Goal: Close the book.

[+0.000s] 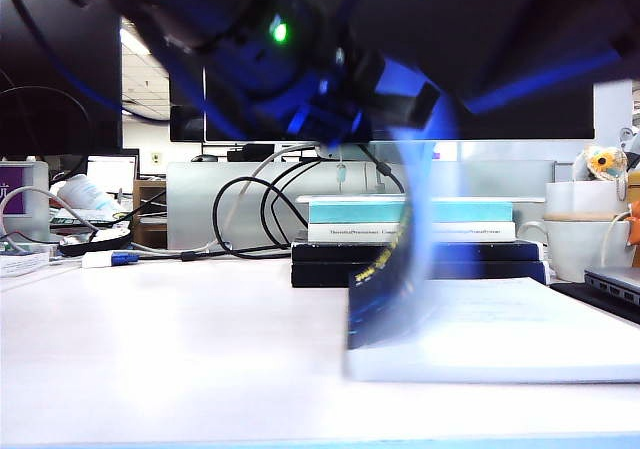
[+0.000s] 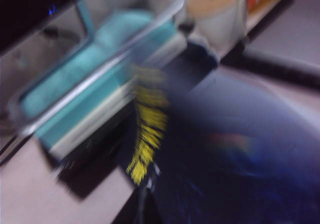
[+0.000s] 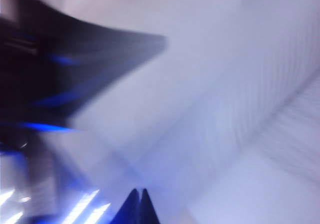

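Open white table [image 1: 170, 349] at nine o'clock of the book [image 1: 480, 344]. Blocked at twelve by stacked books [image 1: 415, 239]; at three by mugs [image 1: 590, 234] and laptop [image 1: 610, 287]. Left gripper, right gripper: blurred overhead, crowding the raised cover [image 1: 390, 289].

table [image 1: 180, 349]: white | on it: book [image 1: 500, 344], black books [image 1: 330, 264], mug [image 1: 590, 244]

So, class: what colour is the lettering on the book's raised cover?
Yellow lettering on the book's dark blue cover; clearest in the left wrist view.
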`<act>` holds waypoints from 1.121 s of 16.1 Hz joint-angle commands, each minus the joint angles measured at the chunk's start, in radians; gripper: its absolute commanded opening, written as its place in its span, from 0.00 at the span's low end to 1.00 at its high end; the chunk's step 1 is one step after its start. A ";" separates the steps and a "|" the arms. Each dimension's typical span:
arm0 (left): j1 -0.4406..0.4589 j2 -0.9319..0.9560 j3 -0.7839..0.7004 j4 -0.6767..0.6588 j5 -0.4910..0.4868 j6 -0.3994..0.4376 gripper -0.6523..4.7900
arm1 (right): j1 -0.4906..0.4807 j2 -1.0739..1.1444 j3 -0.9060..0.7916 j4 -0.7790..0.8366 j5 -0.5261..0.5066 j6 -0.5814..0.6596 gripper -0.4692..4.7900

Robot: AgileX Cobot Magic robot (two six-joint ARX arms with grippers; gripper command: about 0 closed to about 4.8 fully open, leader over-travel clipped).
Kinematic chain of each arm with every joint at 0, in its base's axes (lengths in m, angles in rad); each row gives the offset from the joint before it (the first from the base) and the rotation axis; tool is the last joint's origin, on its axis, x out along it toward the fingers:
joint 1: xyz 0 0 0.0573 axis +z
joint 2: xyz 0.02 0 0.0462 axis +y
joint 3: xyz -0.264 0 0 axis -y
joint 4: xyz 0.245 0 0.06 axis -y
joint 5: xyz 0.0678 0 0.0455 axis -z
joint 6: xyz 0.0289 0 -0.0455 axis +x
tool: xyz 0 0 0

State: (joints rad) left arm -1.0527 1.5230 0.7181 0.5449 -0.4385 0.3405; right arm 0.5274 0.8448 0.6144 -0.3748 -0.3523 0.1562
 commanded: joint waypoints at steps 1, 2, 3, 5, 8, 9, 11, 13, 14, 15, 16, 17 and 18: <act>0.008 -0.005 0.005 0.010 0.106 0.006 0.11 | 0.002 -0.003 0.035 -0.101 0.208 -0.036 0.09; 0.016 -0.005 0.005 0.001 0.162 0.007 0.11 | 0.001 -0.003 0.046 -0.121 0.250 -0.037 0.09; 0.025 -0.005 0.005 -0.001 0.182 0.000 0.11 | 0.001 -0.003 0.050 -0.127 0.266 -0.041 0.09; 0.053 -0.016 0.005 -0.007 0.250 -0.011 0.11 | 0.001 -0.003 0.071 -0.161 0.284 -0.055 0.09; 0.166 -0.081 0.005 -0.145 0.535 -0.044 0.11 | 0.002 -0.003 0.111 -0.291 0.431 -0.069 0.09; 0.202 -0.102 0.005 -0.205 0.562 -0.029 0.11 | 0.003 -0.003 0.133 -0.348 0.479 -0.072 0.09; 0.250 -0.126 0.006 -0.246 0.690 -0.016 0.11 | 0.004 -0.003 0.191 -0.424 0.516 -0.072 0.09; 0.257 -0.139 0.008 -0.245 0.797 -0.042 0.11 | 0.004 -0.003 0.209 -0.434 0.515 -0.072 0.09; 0.259 -0.155 0.008 -0.266 0.804 -0.068 0.11 | 0.003 -0.002 0.209 -0.460 0.516 -0.071 0.09; 0.264 -0.201 0.008 -0.333 0.798 -0.072 0.11 | 0.003 -0.003 0.209 -0.472 0.516 -0.063 0.09; 0.288 -0.264 0.008 -0.393 0.801 -0.088 0.11 | 0.003 -0.008 0.209 -0.469 0.516 -0.049 0.09; 0.325 -0.334 0.008 -0.441 0.803 -0.089 0.11 | 0.003 -0.015 0.209 -0.458 0.516 -0.047 0.09; 0.378 -0.402 0.007 -0.473 0.804 -0.091 0.11 | 0.000 -0.028 0.209 -0.448 0.516 -0.037 0.09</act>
State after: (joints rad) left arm -0.7101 1.1622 0.7200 0.0940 0.3599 0.2565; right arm 0.5304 0.8295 0.8207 -0.8497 0.1581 0.1055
